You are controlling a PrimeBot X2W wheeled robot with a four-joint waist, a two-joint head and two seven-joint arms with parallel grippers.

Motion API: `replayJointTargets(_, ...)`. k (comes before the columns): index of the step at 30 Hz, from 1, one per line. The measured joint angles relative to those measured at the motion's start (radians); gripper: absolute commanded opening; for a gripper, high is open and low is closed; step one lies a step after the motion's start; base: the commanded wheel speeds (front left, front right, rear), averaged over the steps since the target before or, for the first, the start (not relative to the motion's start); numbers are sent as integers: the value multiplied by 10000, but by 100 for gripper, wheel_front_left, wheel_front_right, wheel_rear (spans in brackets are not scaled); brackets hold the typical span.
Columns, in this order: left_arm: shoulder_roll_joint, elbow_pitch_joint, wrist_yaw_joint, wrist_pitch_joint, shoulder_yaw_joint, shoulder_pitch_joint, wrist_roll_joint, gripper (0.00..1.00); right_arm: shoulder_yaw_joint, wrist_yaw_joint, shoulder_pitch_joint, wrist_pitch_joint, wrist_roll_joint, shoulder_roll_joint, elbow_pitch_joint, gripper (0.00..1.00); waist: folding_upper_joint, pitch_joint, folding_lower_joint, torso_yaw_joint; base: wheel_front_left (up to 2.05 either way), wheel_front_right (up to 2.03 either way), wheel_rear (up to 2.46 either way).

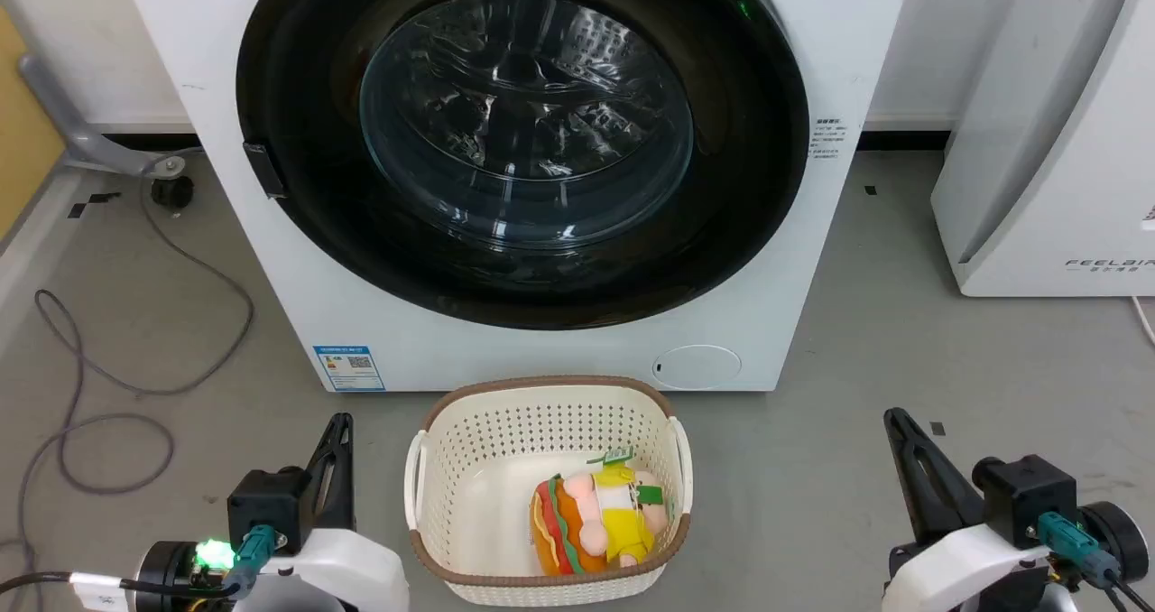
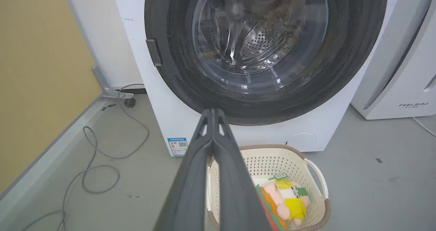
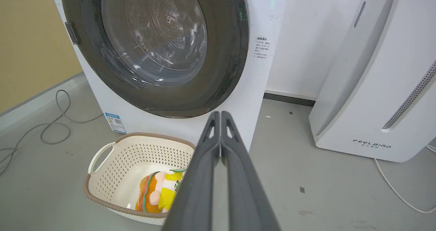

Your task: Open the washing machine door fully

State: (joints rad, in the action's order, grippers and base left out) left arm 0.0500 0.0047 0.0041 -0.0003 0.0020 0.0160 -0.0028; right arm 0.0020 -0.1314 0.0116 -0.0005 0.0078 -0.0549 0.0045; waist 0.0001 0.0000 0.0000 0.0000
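Observation:
The white washing machine [image 1: 217, 70] stands straight ahead of me. Its round glossy black door [image 1: 298, 233] lies flat against the front, closed, with the glass bowl window [image 1: 526, 120] at its centre and a small dark handle tab [image 1: 263, 170] on its left rim. My left gripper [image 1: 340, 424] rests low at the lower left, well short of the machine, fingers pressed together and empty; the left wrist view has its tips [image 2: 213, 111] meeting before the door [image 2: 170, 71]. My right gripper [image 1: 895, 418] sits low at the lower right, shut and empty, tips [image 3: 220, 113] touching.
A cream perforated basket [image 1: 433, 495] holding a plush toy [image 1: 595, 522] stands on the floor in front of the machine, between my arms. A white FEELBIRD appliance [image 1: 1047, 161] stands at the right. Grey cables [image 1: 99, 386] loop over the floor at the left, beside a yellow wall panel [image 2: 37, 81].

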Motion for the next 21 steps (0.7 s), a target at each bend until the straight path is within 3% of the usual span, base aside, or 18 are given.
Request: replayJointTargets(21, 0, 0, 0, 0, 0, 0, 0, 0, 0, 0, 0, 0, 0, 2, 0, 0, 0, 0, 0, 0, 0, 0, 0)
